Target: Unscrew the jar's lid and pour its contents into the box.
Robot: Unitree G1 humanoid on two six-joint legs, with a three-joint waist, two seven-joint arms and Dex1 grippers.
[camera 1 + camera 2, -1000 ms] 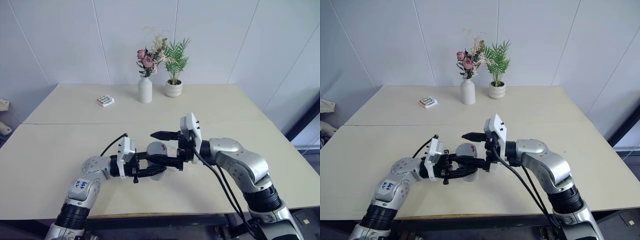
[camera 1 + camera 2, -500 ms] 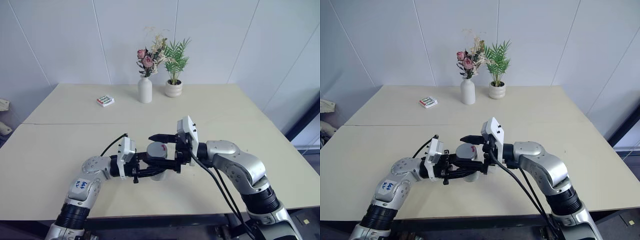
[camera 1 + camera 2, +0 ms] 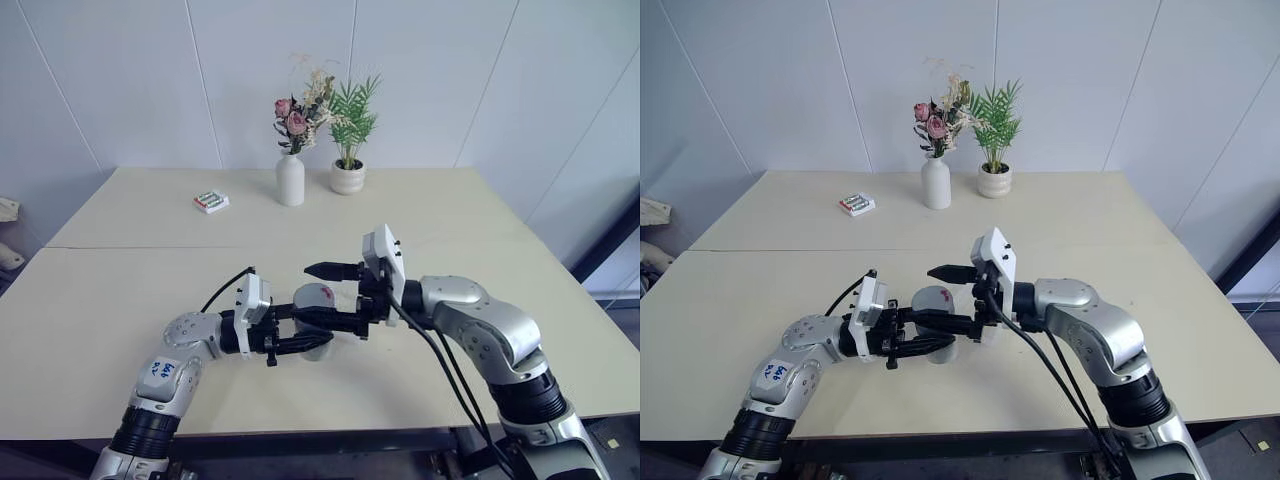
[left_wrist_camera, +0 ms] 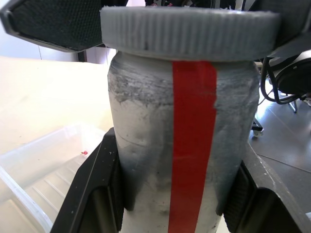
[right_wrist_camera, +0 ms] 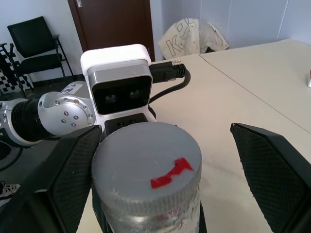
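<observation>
Grey screw lid [image 5: 146, 162] sat between the right tool [image 3: 338, 297]'s spread fingers, not pinched. Half a second earlier that tool had reached further over the jar [image 4: 180, 145]; now it had backed off, probably re-gripping for another twist. Left tool [image 3: 300, 330] stayed clenched on the jar, above the clear box [image 4: 39, 179]. Beige table [image 3: 120, 290], then vase [image 3: 290, 180] and plant [image 3: 348, 175] by the white wall.

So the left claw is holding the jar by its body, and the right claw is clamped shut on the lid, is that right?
Not quite. The left claw does hold the jar by its body, but the right claw is not clamped on the lid: the right wrist view shows its fingers spread wide on either side of the lid, apart from it.
</observation>
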